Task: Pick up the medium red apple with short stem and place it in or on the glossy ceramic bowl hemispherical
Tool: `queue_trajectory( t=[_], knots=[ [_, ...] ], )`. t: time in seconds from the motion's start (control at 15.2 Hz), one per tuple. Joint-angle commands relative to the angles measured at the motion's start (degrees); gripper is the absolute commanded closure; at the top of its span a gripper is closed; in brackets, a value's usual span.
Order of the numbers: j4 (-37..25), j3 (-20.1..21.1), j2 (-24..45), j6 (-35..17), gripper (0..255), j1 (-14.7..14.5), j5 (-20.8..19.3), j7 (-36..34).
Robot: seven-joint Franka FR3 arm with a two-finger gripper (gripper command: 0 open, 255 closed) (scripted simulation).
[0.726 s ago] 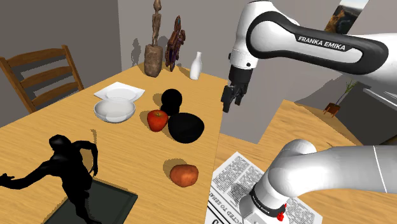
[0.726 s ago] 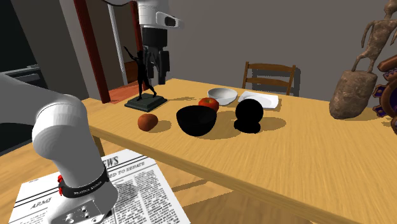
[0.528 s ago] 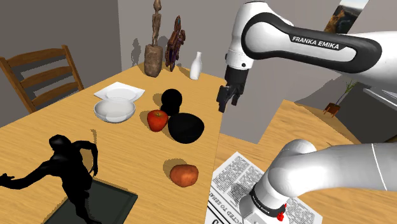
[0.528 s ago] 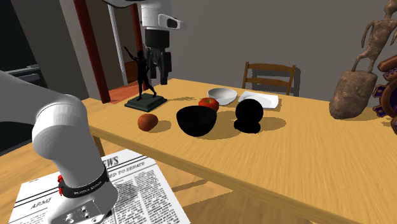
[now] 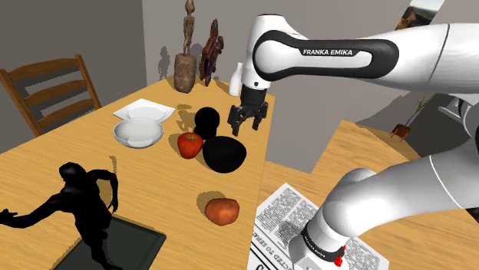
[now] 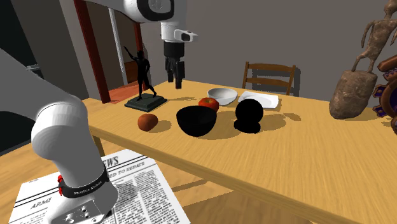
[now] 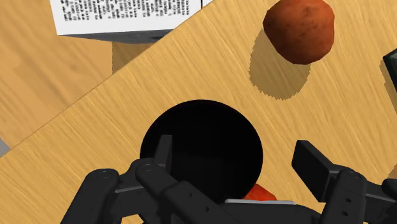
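**Q:** State of the claw?
**A:** The claw (image 5: 246, 123) is released. Its fingers (image 7: 164, 151) stand apart and nothing is clasped between them. It hangs in the air above the table (image 5: 46, 165) and touches nothing.

**Q:** Position of the apple?
**A:** The apple (image 5: 189, 143) rests on the table, lower than the claw and off to its side, toward the shoulder view's left. It is red with a short stem. In the wrist view a red part of it shows between the two fingers, at the lower right rim of the black bowl (image 5: 224, 154).

**Q:** What lies under the claw?
**A:** The black bowl. It stands upright on the table, almost straight below the claw, with its opening facing up. The apple sits just beside it. Whether the two touch cannot be told.

**Q:** Other items around the claw?
**A:**
- A black ball (image 5: 207, 120) sits below the claw, beside both the apple and the black bowl.
- A white bowl (image 5: 138, 132) stands beyond the apple as seen from the claw, near the apple but apart from it.
- A russet fruit (image 5: 222, 210) lies well apart from the claw, past the black bowl.
- A black figurine (image 5: 80, 203) stands farther off still.
- A newspaper (image 5: 285, 211) lies lower than the table, past its edge.
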State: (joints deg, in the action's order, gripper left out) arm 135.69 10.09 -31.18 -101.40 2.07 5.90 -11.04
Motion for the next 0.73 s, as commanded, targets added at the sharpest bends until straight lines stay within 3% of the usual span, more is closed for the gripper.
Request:
queue_trajectory(
  t=[0.0,0.66],
  knots=[
    [-1.81,1.43,4.40,-3.38,0,0.44,0.38,-3.02],
    [-14.67,6.33,25.40,-14.68,0,2.35,-2.45,-17.89]
  ],
)
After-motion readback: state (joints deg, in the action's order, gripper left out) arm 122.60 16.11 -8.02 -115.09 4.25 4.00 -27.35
